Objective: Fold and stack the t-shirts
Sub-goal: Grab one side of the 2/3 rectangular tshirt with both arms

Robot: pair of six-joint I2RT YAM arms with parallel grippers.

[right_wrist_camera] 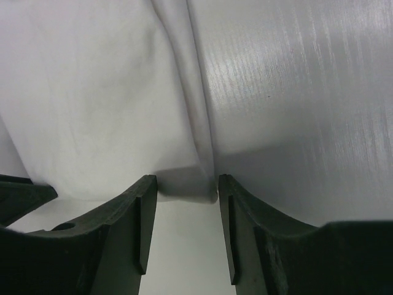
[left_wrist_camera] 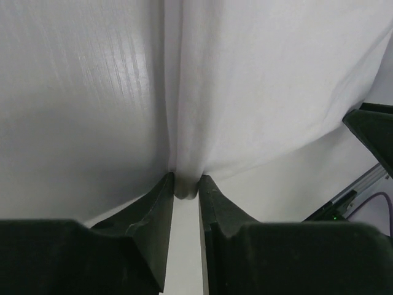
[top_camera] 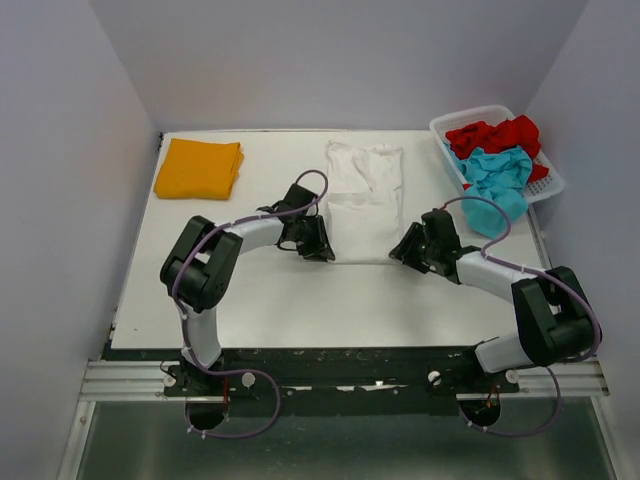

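The white t-shirt [top_camera: 365, 198] lies in the middle of the table, folded into a long strip. My left gripper [top_camera: 324, 249] is at its near left corner and is shut on a pinched bunch of the white cloth [left_wrist_camera: 186, 183]. My right gripper [top_camera: 399, 252] is at the near right corner. Its jaws stand apart with the shirt's folded corner [right_wrist_camera: 187, 184] between them, not squeezed. An orange-yellow t-shirt [top_camera: 200, 168] lies folded at the back left. Red [top_camera: 495, 134] and teal [top_camera: 497, 180] t-shirts are heaped in the basket.
The white lattice basket [top_camera: 551, 185] stands at the back right, with teal cloth hanging over its near rim. Walls close in the table on the left, back and right. The table's near edge [top_camera: 330, 348] runs by the arm bases.
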